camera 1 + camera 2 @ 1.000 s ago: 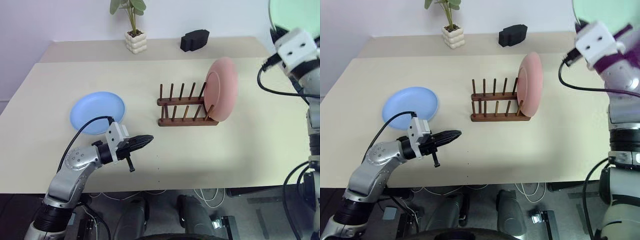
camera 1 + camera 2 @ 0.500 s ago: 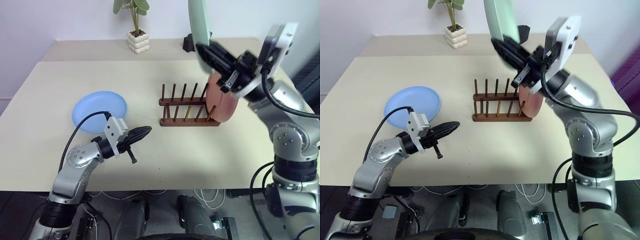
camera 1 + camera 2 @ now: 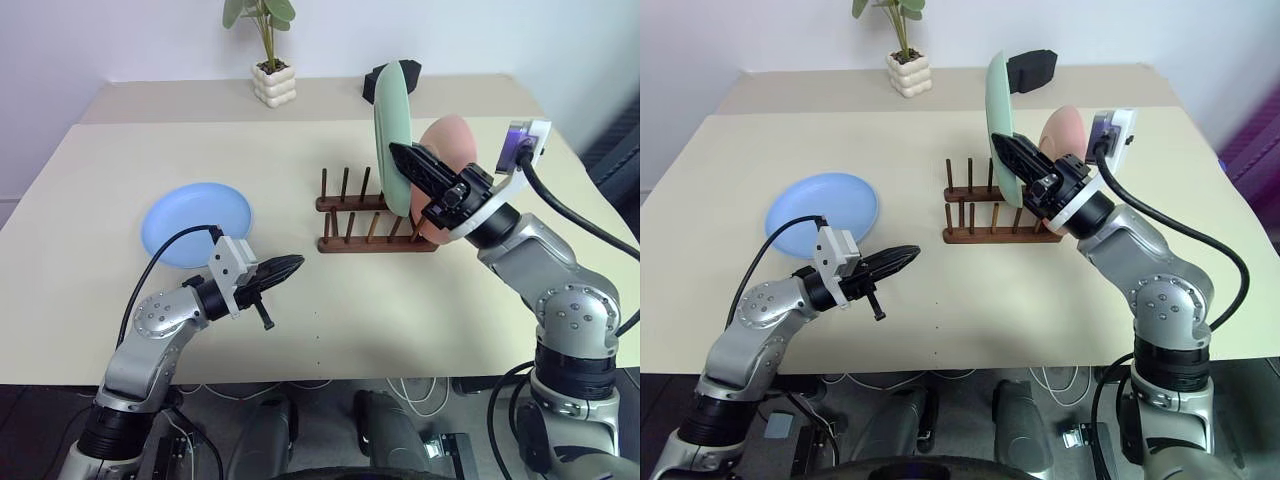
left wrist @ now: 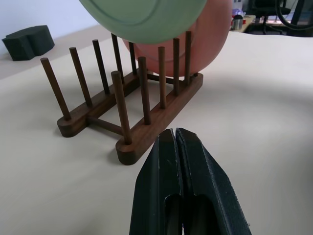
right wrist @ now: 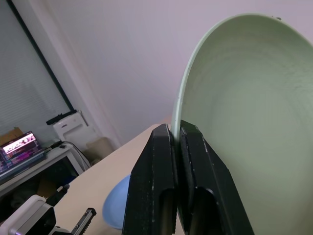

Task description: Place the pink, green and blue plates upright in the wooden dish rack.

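While the right gripper [image 3: 412, 163] pinches the rim of the green plate [image 3: 390, 137] between its two black fingers, that plate stands on edge just above the rack [image 3: 375, 213], right of centre in the head views. Its lower edge hangs over the pegs toward the rack's right end; I cannot tell whether it touches them. Behind it, the pink plate [image 3: 452, 150] stands upright at the rack's right end, partly hidden by the green plate and the right arm.

At left of centre, the blue plate [image 3: 195, 223] lies flat on the table [image 3: 330, 300], well apart from the rack. Just below and right of it, the left gripper [image 3: 283, 266] hovers over the table with its fingers pressed together on nothing, pointing toward the rack.

At the top of the frame, a potted plant [image 3: 270, 62] and a black block [image 3: 383, 75] sit on the far table, the block partly hidden by the green plate.
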You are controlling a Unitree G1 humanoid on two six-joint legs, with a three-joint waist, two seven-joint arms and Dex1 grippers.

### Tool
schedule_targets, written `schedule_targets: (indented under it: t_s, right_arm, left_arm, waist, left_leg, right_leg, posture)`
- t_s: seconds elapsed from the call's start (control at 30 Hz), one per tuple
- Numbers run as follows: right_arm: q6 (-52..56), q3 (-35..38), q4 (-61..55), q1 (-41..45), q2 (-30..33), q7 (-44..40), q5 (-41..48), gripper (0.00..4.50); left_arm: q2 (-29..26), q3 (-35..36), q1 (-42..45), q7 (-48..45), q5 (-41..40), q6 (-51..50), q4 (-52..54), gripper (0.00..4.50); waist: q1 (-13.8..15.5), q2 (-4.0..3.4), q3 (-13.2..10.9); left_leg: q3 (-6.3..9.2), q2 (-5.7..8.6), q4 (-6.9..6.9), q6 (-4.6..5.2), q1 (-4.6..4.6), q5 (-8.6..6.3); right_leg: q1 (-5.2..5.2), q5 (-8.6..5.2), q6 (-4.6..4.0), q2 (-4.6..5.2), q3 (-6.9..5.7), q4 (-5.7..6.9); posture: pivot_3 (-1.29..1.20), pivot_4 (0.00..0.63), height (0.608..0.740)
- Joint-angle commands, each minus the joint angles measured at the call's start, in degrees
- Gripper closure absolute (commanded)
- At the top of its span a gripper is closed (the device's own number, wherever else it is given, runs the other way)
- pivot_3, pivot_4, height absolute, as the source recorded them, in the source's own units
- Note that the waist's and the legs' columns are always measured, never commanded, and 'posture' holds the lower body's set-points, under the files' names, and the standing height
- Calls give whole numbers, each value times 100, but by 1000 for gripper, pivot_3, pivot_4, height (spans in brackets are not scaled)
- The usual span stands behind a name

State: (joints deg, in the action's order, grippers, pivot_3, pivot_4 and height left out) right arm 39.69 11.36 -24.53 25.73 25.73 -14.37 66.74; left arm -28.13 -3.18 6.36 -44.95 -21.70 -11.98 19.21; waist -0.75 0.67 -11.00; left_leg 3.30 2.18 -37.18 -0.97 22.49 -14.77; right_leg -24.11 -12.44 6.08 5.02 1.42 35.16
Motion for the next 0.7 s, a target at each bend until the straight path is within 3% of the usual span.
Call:
schedule_targets:
  t_s: [0.03,0.7]
  right_arm:
    - [-71,123,-269,64,-73,16,185,4465]
    - [-57,172,15,120,-268,170,282,4465]
  left_arm:
    - [-34,40,34,4,-16,31,250,4500]
    - [-25,36,5,55,-27,-29,326,4500]
  waist:
    - [0,0,0]
    - [-1,0,0]
  left_leg:
    - [0,0,0,0,0,0]
    - [1,0,1,0,0,0]
  right_leg:
    - [0,0,0,0,0,0]
    - [0,-1,-1,0,0,-1]
  posture:
    - [0,150,730]
    - [0,150,730]
